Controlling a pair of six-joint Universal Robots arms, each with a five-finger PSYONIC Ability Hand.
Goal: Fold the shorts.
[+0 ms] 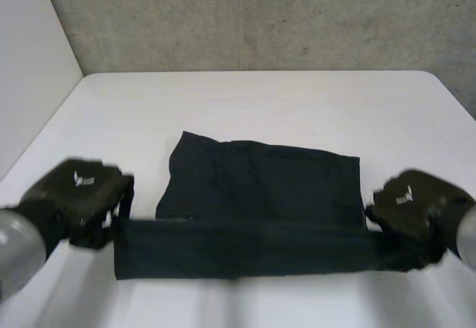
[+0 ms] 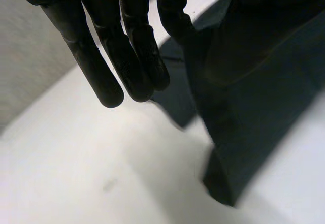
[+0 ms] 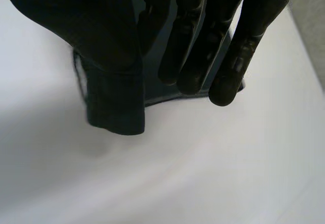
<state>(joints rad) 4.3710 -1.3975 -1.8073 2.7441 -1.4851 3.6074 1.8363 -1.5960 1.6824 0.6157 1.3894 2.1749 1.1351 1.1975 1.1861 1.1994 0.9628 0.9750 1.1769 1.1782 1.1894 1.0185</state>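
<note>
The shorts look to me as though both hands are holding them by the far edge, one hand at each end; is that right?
Not quite: it is the near edge, not the far one. In the head view the left hand and the right hand hold the near edge of the shorts, one hand at each end; the far edge lies on the white table.

Matt dk cloth shorts (image 1: 260,187), smooth white table (image 1: 260,105) (slight sheen), rough grey speckled wall (image 1: 260,15)

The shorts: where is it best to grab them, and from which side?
Take the shorts by the two ends of their near folded edge, coming in from the sides, where the left hand and right hand are. That edge is long and limp; end grips should keep it straight.
</note>
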